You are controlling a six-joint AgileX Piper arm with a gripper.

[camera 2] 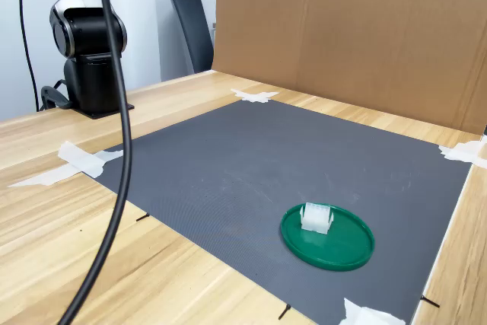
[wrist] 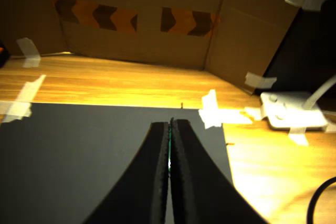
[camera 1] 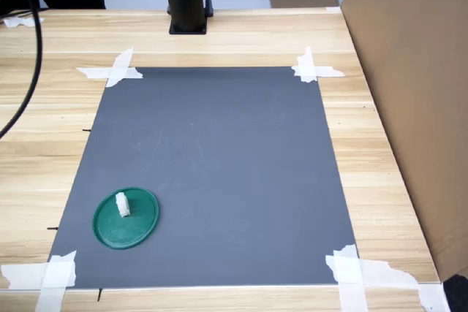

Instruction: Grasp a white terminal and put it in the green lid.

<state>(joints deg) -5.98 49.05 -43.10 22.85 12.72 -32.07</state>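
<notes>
White terminal inside the green lid (near its rim)

Both exterior views are evenly bright, sharp and nearly shadowless. The wrist view is dim and yellow-tinted, with glare on the bench and a blurred claw.

The first exterior view looks down from high up, across the dark mat toward the arm's base. The second exterior view sits low near a mat corner, sharing it. The wrist view looks along the gripper at cardboard walls.
</notes>
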